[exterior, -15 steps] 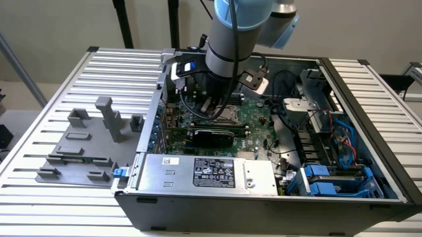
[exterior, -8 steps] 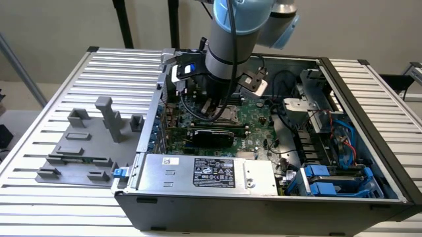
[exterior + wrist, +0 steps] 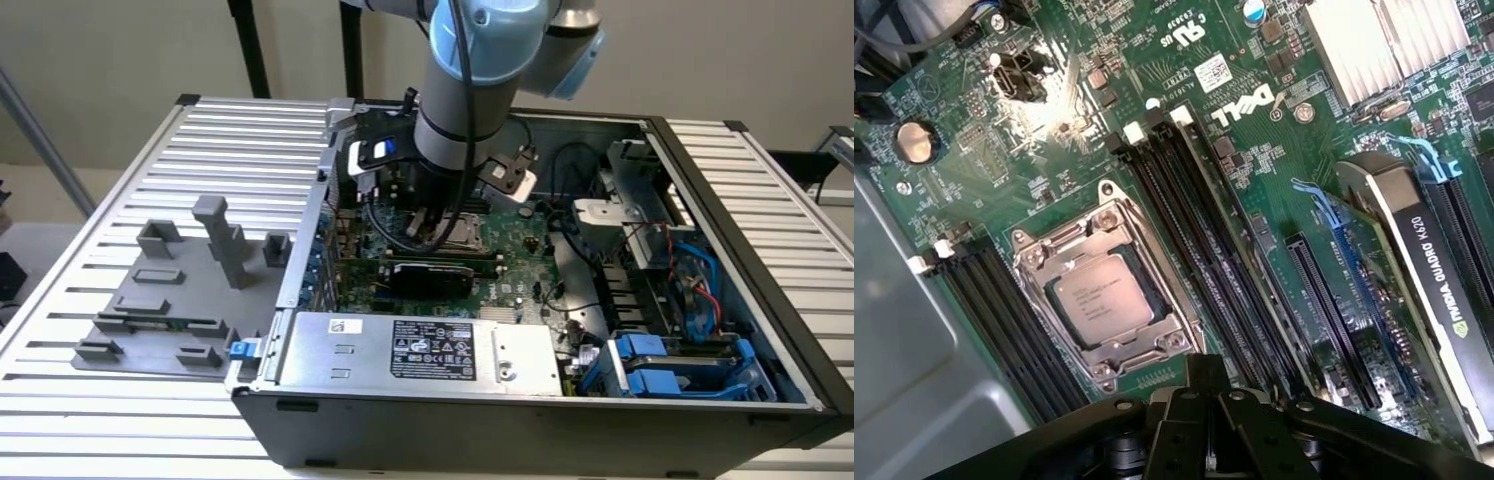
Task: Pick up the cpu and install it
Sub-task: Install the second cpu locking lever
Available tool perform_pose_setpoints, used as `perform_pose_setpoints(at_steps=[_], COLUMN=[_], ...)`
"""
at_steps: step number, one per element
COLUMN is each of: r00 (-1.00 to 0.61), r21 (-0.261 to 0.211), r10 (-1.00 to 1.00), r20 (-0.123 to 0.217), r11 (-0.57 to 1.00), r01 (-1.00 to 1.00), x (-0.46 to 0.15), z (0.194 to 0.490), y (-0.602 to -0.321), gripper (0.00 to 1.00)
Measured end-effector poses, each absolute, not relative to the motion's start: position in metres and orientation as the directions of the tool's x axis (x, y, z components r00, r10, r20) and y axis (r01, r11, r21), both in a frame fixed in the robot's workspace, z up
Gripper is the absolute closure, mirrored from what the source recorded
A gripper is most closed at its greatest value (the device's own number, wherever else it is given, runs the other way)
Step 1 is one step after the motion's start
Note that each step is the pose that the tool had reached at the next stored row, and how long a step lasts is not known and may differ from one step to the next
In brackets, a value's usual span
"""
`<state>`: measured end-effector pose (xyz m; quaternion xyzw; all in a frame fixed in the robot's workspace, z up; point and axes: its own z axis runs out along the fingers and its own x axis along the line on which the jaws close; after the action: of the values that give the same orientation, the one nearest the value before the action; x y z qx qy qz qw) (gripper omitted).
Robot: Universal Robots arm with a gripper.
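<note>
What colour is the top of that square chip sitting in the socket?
Shiny silver-grey, with faint printed lettering; the cpu shows best in the wrist view.

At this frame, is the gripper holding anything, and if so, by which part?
Nothing is held. The gripper is shut and empty above the motherboard, while the cpu lies flat in its socket, apart from the fingers.

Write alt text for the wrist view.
A silver-topped cpu sits in its metal-framed socket on a green motherboard, black memory slots beside it. The black gripper, shut and holding nothing, sits at the picture's edge.
</note>
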<state>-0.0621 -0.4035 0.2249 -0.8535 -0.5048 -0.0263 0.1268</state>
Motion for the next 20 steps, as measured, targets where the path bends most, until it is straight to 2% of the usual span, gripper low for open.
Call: perform_pose_setpoints(at_steps=[9,20], r00=[0.489,0.489], r21=[-0.18,-0.179], r10=[0.859,0.86], r20=[0.154,0.147], r11=[-0.462,-0.464], r01=[0.868,0.868], x=[-0.065,-0.069], z=[0.216,0.209], y=[-0.4,-0.393], gripper=[0.89,0.89])
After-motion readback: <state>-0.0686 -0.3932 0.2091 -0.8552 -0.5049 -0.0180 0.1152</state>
